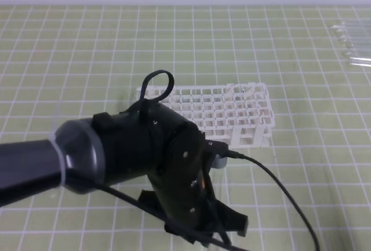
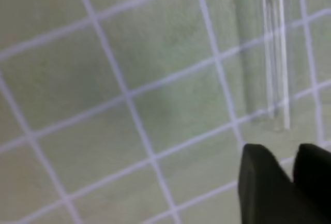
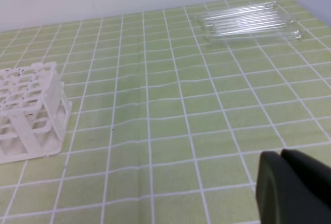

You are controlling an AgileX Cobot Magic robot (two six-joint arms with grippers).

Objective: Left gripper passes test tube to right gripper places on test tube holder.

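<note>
**Left fingers parted near the tube**

The left gripper hangs over the green grid mat, fingers slightly apart — the test tube lies just beyond their tips, untouched. The right gripper is closed, empty, well apart from the test tube holder.

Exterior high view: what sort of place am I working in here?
Probably a lab-style test bench: a white test tube holder, a bundle of clear glass tubes and a green gridded mat covering the table.
</note>
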